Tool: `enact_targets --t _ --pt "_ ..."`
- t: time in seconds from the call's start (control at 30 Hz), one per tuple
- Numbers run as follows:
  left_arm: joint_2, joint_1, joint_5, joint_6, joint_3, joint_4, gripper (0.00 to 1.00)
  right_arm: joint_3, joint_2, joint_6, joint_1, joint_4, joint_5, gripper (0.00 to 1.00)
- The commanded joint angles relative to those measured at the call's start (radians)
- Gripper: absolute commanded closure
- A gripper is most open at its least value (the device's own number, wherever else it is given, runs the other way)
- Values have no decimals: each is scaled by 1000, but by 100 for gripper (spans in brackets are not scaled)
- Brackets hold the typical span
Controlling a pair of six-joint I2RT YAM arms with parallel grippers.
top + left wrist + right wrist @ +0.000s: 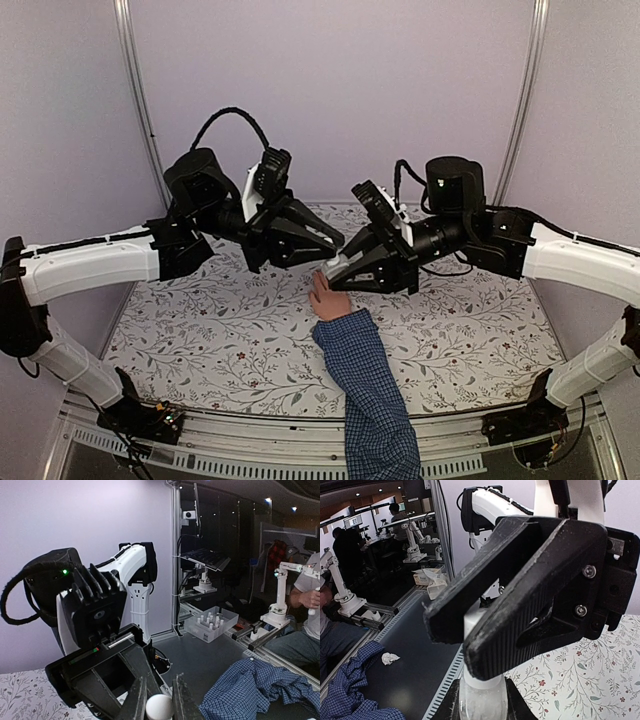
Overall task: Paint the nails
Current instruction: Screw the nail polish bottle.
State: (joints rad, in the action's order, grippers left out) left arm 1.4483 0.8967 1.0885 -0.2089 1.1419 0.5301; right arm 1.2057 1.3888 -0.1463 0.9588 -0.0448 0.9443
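The nails (319,284) sit at the fingertips of the small pale hand (327,300) just below the middle of the top view, too tiny there for any one nail or its colour to be made out. The hand lies on the flowered tablecloth (200,320) with its fingers pointing up the frame. It ends a blue checked sleeve (372,395) that runs down to the bottom edge. I judge the nails to be hard, smooth and very small targets on a light hand that would shift under any push. They are something to stroke softly rather than to grasp, and if the hand needs steadying, the sleeve or wrist looks the safer place to hold. Directly above the fingertips the two grippers meet nose to nose. The right gripper (327,273) comes in from the right. In the right wrist view its fingers are drawn in to a narrow gap around the clear lower body of a small bottle (481,702) at the bottom centre. The left gripper (330,250) reaches from the upper left. In the left wrist view its jaws stand nearly together, pinching the bottle's white top (159,707) at the bottom of the frame. The bottle is likely light, slick and easy to tip, so its body needs a firm hold. Neither gripper touches the hand as far as I can tell.
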Motion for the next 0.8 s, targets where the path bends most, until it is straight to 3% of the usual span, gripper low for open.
enact_targets --t 0.0,0.47,0.63,0.77 --pt "50 -2 -46 -4 -18 -141 100 86 -14 -36 28 129 73 100" --pt "-139 -42 -188 -39 -90 -117 57 14 -40 -34 24 122 -117 100" --pt "-252 -45 -375 -34 -153 -135 46 -15 -47 -7 24 110 -362 100" --pt "-273 -45 -601 -49 -158 -201 45 -36 -47 12 24 123 -569 100"
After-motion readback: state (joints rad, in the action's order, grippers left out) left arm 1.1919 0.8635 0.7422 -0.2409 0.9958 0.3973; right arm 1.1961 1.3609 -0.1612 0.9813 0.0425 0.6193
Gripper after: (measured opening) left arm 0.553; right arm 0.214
